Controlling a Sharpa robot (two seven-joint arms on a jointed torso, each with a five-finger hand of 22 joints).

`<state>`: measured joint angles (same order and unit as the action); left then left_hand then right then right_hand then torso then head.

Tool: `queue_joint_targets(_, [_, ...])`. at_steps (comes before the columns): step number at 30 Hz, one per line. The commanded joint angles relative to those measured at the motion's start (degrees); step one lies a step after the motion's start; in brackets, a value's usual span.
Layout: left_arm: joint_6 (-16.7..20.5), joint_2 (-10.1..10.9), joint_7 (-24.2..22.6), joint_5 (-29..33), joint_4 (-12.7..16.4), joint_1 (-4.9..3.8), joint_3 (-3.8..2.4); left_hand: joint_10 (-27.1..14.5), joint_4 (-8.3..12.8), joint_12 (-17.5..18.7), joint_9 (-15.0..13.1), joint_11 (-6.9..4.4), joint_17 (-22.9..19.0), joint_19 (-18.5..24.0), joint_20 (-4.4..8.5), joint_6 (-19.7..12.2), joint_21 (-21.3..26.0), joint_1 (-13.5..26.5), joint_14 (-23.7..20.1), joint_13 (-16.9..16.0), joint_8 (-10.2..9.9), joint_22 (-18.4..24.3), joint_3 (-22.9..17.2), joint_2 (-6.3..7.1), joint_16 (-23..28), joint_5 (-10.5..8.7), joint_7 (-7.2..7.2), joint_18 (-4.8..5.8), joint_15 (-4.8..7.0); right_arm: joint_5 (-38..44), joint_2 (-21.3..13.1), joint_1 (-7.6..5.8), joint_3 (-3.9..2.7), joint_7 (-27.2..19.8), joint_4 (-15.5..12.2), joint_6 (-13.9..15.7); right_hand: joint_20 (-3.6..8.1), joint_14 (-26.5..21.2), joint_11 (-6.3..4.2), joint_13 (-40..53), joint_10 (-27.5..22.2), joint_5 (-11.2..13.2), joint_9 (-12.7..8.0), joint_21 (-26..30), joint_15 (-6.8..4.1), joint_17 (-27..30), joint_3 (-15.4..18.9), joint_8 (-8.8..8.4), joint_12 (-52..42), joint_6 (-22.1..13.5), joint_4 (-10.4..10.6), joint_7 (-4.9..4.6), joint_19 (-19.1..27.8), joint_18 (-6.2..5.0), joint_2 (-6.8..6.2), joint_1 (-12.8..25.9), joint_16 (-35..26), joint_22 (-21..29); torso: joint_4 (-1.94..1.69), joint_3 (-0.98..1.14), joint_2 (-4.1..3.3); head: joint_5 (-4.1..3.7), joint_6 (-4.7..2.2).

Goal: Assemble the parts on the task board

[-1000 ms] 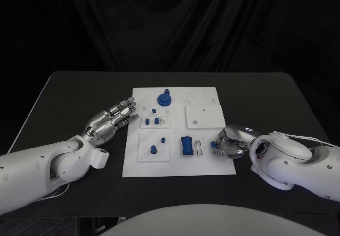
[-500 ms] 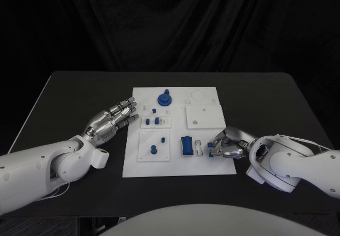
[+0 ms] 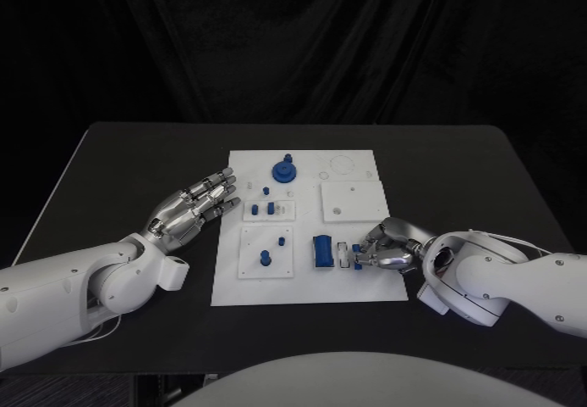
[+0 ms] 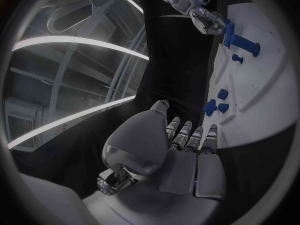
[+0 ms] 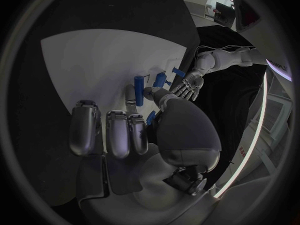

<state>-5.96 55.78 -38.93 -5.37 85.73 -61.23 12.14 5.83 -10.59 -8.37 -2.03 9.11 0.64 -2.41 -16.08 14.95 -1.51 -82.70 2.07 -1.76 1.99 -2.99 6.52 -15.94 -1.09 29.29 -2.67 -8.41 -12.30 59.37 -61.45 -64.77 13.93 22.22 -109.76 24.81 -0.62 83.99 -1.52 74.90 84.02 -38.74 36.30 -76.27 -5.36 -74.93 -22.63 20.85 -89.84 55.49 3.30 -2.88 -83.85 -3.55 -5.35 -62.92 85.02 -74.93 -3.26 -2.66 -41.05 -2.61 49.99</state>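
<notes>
Head view | we see the right robot hand (image 3: 382, 252) pinching a small blue part (image 3: 362, 249) over the task board's (image 3: 309, 284) near right edge | left robot hand (image 3: 193, 207) released, fingers spread, over the desk (image 3: 135, 161) beside the board

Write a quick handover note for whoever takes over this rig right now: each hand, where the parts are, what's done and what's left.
Left hand: open, fingers spread, beside the task board's left edge.
Right hand: at the board's right side, fingers curled on a small blue part; grip looks like a pinch.
On the board: blue block, round blue part, several small blue pieces.
Left: seat the held part; what is already assembled cannot be told.
</notes>
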Motion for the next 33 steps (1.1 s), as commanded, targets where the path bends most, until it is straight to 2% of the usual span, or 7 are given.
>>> queue_joint_targets(1, [-0.7, -0.2, -5.0, -0.2, 0.0, 0.09, -0.04, 0.0, 0.0, -0.3, -0.1, 0.48, 0.1, 0.1, -0.31, 0.3, -0.2, 0.0, -0.1, -0.1, 0.3, -0.1, -0.3, 0.27, -0.3, 0.22, -0.19, 0.47, -0.26, 0.9, 0.3, -0.08, -0.01, 0.3, 0.3, 0.4, -0.32, 4.0, 0.05, 15.1, 6.0, 1.1, 0.2, -0.1, 0.15, -3.5, -0.6, 0.11, -0.2, 0.0, -1.2, 0.15, -2.6, 0.32, 0.24, 0.6, 0.2, -10.8, 0.02, 0.04, 0.02, 0.02, 0.01])
queue_joint_targets(7, [-1.0, -0.4, -4.7, -0.2, -0.3, 0.13, -0.04, -0.1, 0.0, -0.3, 0.0, 0.49, 0.1, 0.1, -0.32, 0.2, -0.2, 0.0, -0.1, -0.1, 0.3, -0.1, -0.3, 0.27, -0.3, 0.22, -0.19, 0.48, -0.27, 1.4, 0.9, -0.08, -0.03, 0.1, 0.6, 0.9, -0.29, 4.0, 0.01, 15.1, 6.0, 2.7, 0.5, 0.0, 0.12, -3.5, -0.3, 0.14, -0.2, 0.0, -1.1, 0.21, -2.5, 0.31, 0.62, 1.0, 0.2, -10.8, -0.08, 0.06, 0.03, -0.07, 0.01])
queue_joint_targets(10, [-1.1, -0.5, -4.7, -0.2, -0.4, 0.17, -0.04, -0.1, 0.0, -0.3, -0.1, 0.5, 0.0, 0.1, -0.32, 0.3, -0.2, 0.0, -0.1, 0.0, 0.3, -0.1, -0.3, 0.27, -0.3, 0.23, -0.19, 0.48, -0.28, 1.5, 1.0, -0.08, -0.03, 0.0, 0.5, 1.2, -0.29, 4.0, 0.0, 15.1, 6.0, 3.1, 0.5, 0.0, 0.11, -3.4, -0.2, 0.15, -0.2, 0.0, -1.1, 0.22, -2.5, 0.3, 0.73, 1.1, 0.1, -10.8, 0.05, 0.08, 0.06, 0.21, 0.01])
queue_joint_targets(14, [-1.1, -0.4, -4.6, -0.2, -0.5, 0.24, -0.04, -0.1, 0.0, -0.3, -0.1, 0.5, 0.0, 0.1, -0.32, 0.3, -0.2, 0.0, -0.1, 0.0, 0.3, -0.1, -0.3, 0.27, -0.3, 0.23, -0.19, 0.48, -0.28, 1.5, 1.1, -0.08, -0.05, -0.4, 0.4, 2.1, -0.28, 4.0, -0.02, 15.1, 6.0, 3.3, 0.6, 0.0, 0.11, -3.4, -0.1, 0.21, -0.2, 0.1, -1.0, 0.26, -2.5, 0.29, 0.86, 1.2, 0.1, -10.8, 0.02, 0.01, 0.08, 0.26, 0.01])
queue_joint_targets(19, [-1.2, -0.5, -4.6, -0.2, -0.6, 0.3, -0.04, -0.1, 0.0, -0.3, 0.0, 0.5, 0.0, 0.1, -0.32, 0.2, -0.2, 0.0, -0.1, 0.0, 0.2, 0.0, -0.4, 0.25, -0.3, 0.23, -0.2, 0.49, -0.29, 1.6, 1.3, -0.09, -0.08, -0.5, 0.5, 2.4, -0.27, 4.0, -0.06, 15.1, 6.0, 3.5, 0.7, 0.0, 0.08, -3.4, 0.0, 0.33, -0.2, 0.2, -0.9, 0.31, -2.5, 0.29, 0.97, 1.4, 0.1, -10.8, -0.01, 0.07, 0.02, 0.09, 0.01])
queue_joint_targets(21, [-1.3, -0.6, -4.5, -0.2, -0.6, 0.32, -0.04, -0.1, 0.0, -0.3, 0.0, 0.5, 0.0, 0.1, -0.32, 0.2, -0.2, 0.0, -0.1, 0.0, 0.2, 0.0, -0.4, 0.25, -0.3, 0.23, -0.2, 0.49, -0.29, 1.6, 1.4, -0.09, -0.09, -0.5, 0.5, 2.4, -0.23, 4.0, -0.12, 15.1, 6.0, 6.4, 1.0, 0.1, 0.03, -3.3, 0.7, 0.38, -0.2, 0.2, -0.1, 0.39, -2.5, 0.27, 1.32, 2.4, 0.1, -10.7, 0.0, 0.04, 0.04, 0.2, 0.01])
queue_joint_targets(33, [-1.5, -0.8, -4.3, -0.2, -0.9, 0.48, -0.04, -0.1, 0.1, -0.2, 0.0, 0.5, 0.0, 0.1, -0.32, 0.2, -0.2, 0.0, -0.1, 0.0, 0.2, -0.1, -0.4, 0.24, -0.3, 0.23, -0.21, 0.5, -0.3, 1.6, 1.9, -0.1, -0.14, -0.4, 1.1, 2.0, -0.2, 3.9, -0.12, 15.1, 6.0, 8.8, 1.3, 0.1, 0.02, -3.1, 2.2, 0.25, -0.2, 0.2, 1.5, 0.39, -2.4, 0.25, 1.83, 4.1, 0.0, -10.7, 0.03, 0.07, 0.02, 0.08, 0.01])
